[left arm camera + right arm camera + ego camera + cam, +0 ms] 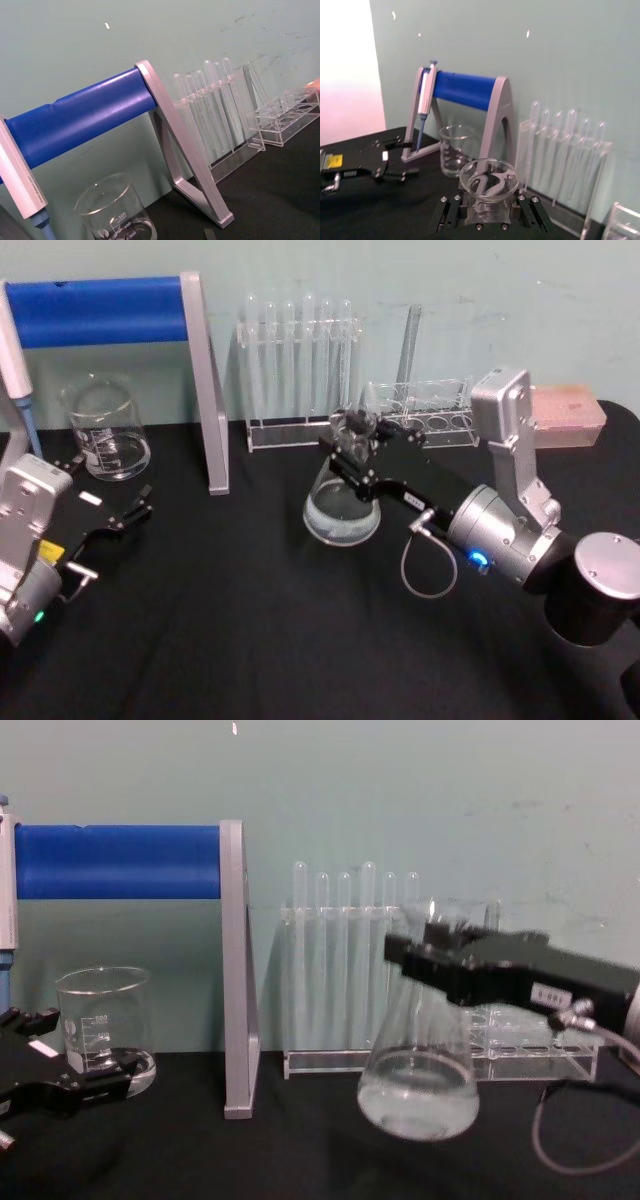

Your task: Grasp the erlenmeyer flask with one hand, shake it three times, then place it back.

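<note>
The black blocky right gripper (352,455) is clenched on the narrow neck of the clear glass conical erlenmeyer flask (342,510). Its wide base lies below the jaws, above the black tabletop (250,620), in front of the clear test-tube rack (300,430). The left gripper (125,508) rests with its fingers spread, far left.

place: lab bench
glassware: clear glass test tubes (300,340) in clear acrylic rack (298,432); clear graduated glass beaker (105,430); clear conical glass flask (342,508)
tools: white pipette (14,360) on grey blue-barred stand (205,390)
surface: black (250,620)

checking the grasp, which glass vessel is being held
The erlenmeyer flask, neck clamped by the right gripper; the beaker stands free near the idle left gripper.
</note>
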### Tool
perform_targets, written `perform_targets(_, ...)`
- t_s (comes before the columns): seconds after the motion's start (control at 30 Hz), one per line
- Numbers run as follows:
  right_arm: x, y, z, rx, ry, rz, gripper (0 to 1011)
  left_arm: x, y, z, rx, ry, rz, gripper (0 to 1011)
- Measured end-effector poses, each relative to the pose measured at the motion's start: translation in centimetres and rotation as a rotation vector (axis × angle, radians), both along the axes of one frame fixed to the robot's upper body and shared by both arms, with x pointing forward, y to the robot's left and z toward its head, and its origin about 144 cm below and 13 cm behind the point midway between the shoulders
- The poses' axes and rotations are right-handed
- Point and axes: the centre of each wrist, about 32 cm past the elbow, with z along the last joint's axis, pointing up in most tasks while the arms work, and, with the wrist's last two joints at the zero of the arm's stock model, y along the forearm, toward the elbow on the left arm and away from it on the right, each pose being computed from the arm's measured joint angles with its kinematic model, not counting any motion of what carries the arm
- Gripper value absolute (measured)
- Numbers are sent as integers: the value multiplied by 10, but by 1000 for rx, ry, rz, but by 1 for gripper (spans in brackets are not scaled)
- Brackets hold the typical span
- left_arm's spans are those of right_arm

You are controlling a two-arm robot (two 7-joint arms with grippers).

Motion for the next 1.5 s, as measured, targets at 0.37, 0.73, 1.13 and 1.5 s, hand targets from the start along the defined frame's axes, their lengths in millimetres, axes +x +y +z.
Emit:
perform_targets(0.37,-6,0,14,-1,-40,-48,450,0,0,0,0,0,0,1001)
perform_targets(0.73,-7,2,13,3,-33,-57,449,0,0,0,0,0,0,1001)
perform_targets(1.13,-10,10,9,-1,-13,-9,450,0,0,0,0,0,0,1001)
perform_targets(1.5,-21,34,7,6,2,128,450,0,0,0,0,0,0,1001)
